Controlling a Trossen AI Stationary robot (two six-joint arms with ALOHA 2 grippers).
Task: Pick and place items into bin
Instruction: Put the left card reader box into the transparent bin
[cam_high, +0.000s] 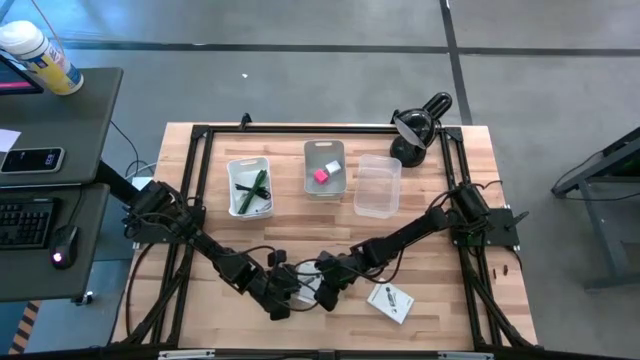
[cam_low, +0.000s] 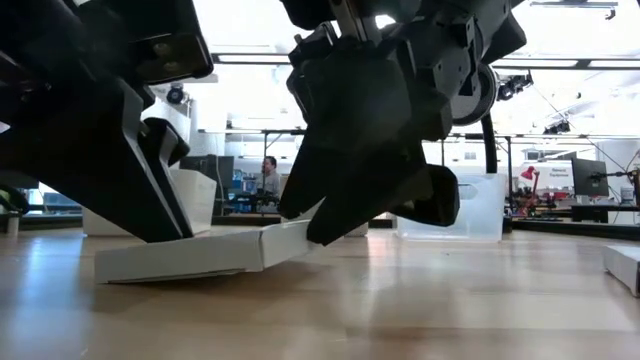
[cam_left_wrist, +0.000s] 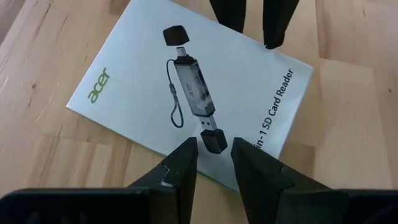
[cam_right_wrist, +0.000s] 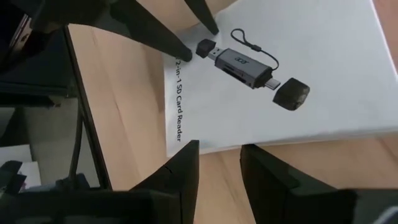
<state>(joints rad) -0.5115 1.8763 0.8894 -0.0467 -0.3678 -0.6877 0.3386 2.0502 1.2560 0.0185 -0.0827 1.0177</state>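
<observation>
A flat white card-reader box (cam_left_wrist: 186, 81) printed in black, with a green "acer" mark, lies near the table's front edge (cam_high: 305, 290), between my two grippers. My left gripper (cam_left_wrist: 214, 158) stands at its left end (cam_high: 283, 303), my right gripper (cam_right_wrist: 219, 158) at its right end (cam_high: 325, 292). Both have a gap between their fingers, and nothing sits in either gap. In the low view the box (cam_low: 200, 255) rests on its left end while its right end is raised off the wood. My left gripper comes slanting down from the table's left. Its fingertips (cam_left_wrist: 186, 155) sit on the box's top face near one edge (cam_left_wrist: 214, 146), and that end (cam_low: 130, 268) stays on the table. My right gripper slants down from the table's right. Its fingertips (cam_right_wrist: 189, 152) meet the box's opposite edge (cam_right_wrist: 217, 148) near a corner. That end (cam_low: 295, 238) is tilted up against the finger (cam_low: 340, 215); whether the tips reach under it, I cannot tell.
At the back stand a white bin (cam_high: 232, 190) with a green pen, a grey bin (cam_high: 325, 148) with a pink block and a white cube, and a clear bin (cam_high: 378, 160). A black desk lamp (cam_high: 415, 130) is far right. Another white card (cam_high: 390, 302) lies front right.
</observation>
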